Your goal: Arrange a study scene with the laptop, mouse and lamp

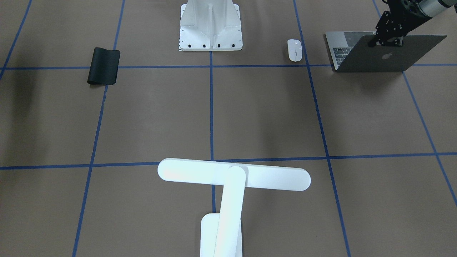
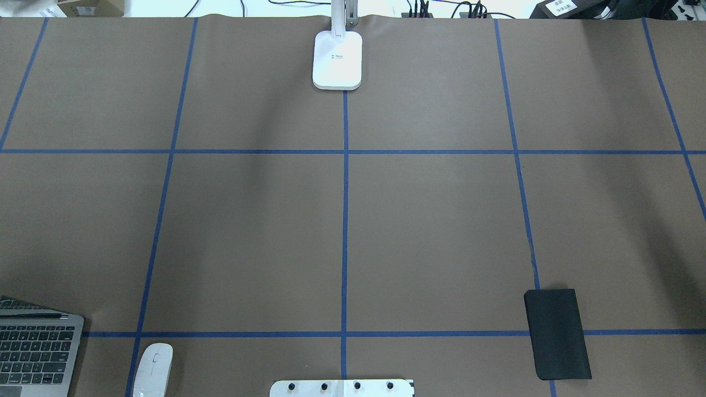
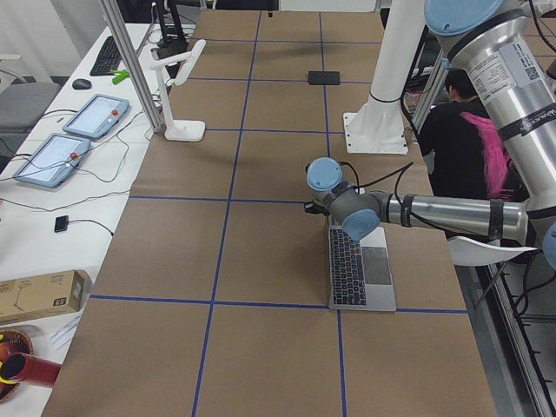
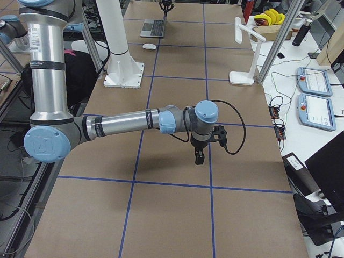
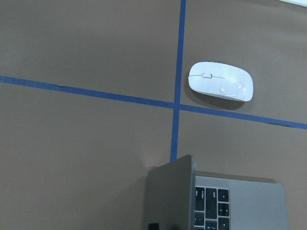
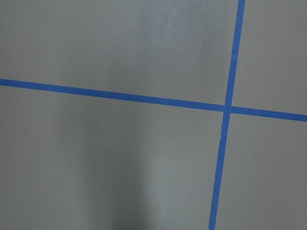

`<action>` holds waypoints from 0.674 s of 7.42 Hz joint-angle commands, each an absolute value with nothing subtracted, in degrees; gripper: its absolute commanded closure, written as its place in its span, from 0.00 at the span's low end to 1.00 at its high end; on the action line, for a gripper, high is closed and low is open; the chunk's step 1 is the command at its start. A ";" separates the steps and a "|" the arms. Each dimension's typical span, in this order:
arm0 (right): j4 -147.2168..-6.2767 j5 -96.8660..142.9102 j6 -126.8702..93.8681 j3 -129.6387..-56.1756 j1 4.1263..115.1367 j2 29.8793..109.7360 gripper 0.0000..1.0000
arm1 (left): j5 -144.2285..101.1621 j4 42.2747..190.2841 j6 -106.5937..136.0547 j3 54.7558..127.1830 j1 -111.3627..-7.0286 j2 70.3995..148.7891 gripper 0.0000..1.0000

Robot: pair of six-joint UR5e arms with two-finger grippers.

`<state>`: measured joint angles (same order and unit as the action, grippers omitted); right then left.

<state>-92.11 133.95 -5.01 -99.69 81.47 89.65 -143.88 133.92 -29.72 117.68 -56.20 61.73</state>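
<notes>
The laptop (image 1: 389,57) is found at the robot's edge of the table (image 1: 267,114), on the robot's left, with its lid raised partway and the keys exposed. The left gripper (image 1: 385,43) is set on the lid's top edge, and its fingers are seen clamped on it. The mouse (image 1: 295,50) is laid flat just beside the laptop, toward the centre, not touching it. The lamp (image 1: 232,178) is stood upright at the far edge, on the centre line of blue tape (image 1: 211,107). A black pad (image 1: 104,66) is laid on the robot's right, with the white pedestal (image 1: 210,28) between it and the mouse. The right gripper (image 4: 198,159) is pointed down above bare table near a crossing of the tape. Its fingers are apart.
</notes>
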 commanded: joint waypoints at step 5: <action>-92.11 133.95 -5.10 -99.49 81.47 89.65 0.00 | -143.96 134.21 -29.79 117.86 -59.32 61.70 1.00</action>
<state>-92.11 133.95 -5.04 -99.54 81.47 89.65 -143.93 134.14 -29.79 117.70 -58.59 61.54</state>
